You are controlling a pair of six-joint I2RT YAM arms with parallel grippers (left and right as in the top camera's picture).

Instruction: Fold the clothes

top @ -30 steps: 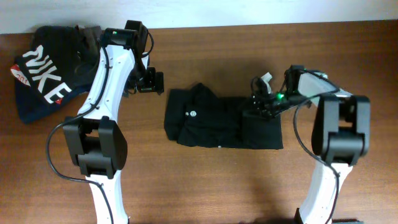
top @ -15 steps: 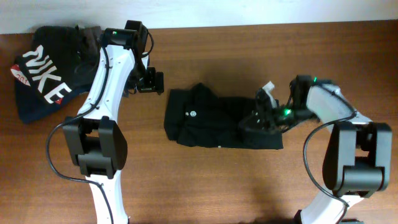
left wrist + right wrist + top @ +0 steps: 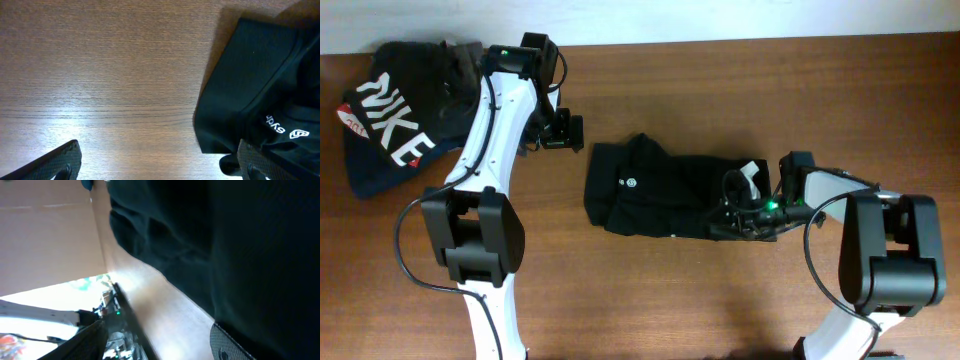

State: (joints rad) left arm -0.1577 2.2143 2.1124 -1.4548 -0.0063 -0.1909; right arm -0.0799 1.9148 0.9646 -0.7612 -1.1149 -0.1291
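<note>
Two grippers frame the job, and the risk sits with the right gripper (image 3: 732,208). It lies low at the right end of the black T-shirt (image 3: 655,190), its jaws parted. In its wrist view one finger (image 3: 227,340) is tucked against dark fabric while the other stands clear of it. Whether any cloth is caught on that finger cannot be told. If the arm rose or pulled away with a fold snagged on the finger, the folded edge would probably be dragged open and bunch up.

The left gripper (image 3: 563,131) hangs spread as wide as it goes and holds nothing. It is just beside the shirt's left edge, above the table (image 3: 670,300). A reach from there that pinched only the top layer could peel the stack apart.

The shirt lies mid-table as a rough rectangle, its small white mark (image 3: 630,182) showing. The soft cloth would likely slide on the smooth wood under any sideways push. The NIKE garment (image 3: 390,120) lies well apart at far left.
</note>
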